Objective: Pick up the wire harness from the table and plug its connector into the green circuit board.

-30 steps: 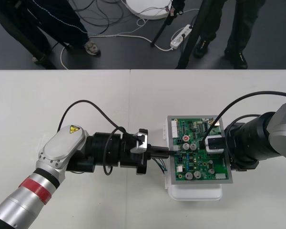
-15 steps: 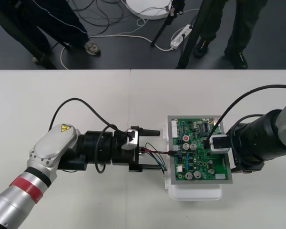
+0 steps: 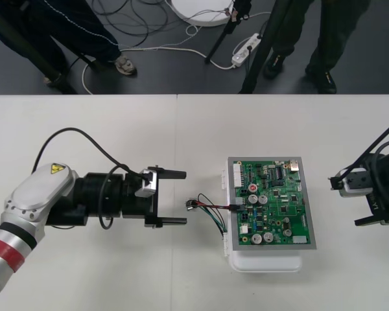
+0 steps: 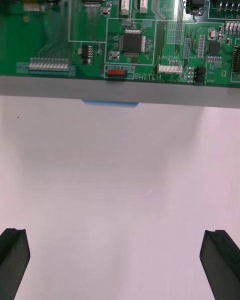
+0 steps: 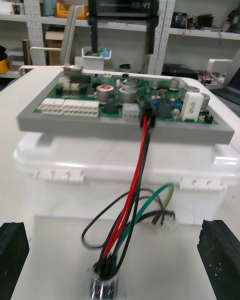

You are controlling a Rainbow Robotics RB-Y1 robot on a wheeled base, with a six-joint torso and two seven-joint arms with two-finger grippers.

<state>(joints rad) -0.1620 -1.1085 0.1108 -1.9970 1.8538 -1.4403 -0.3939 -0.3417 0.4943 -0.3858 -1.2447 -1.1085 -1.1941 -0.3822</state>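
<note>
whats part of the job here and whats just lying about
Job: thin red, black and green wire harness; green circuit board on white plastic base; left pincer; right pincer.
Lying about: white power strip, loose cables on the dark floor.

Silver arm (image 3: pixel 35 197), red ring (image 3: pixel 3 243), yellow sticker (image 3: pixel 55 170), blk L gripper (image 3: pixel 184 197)

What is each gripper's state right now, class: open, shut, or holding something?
Left gripper: open, empty, facing the harness.
Right gripper: open, empty, beside the circuit board.
</note>
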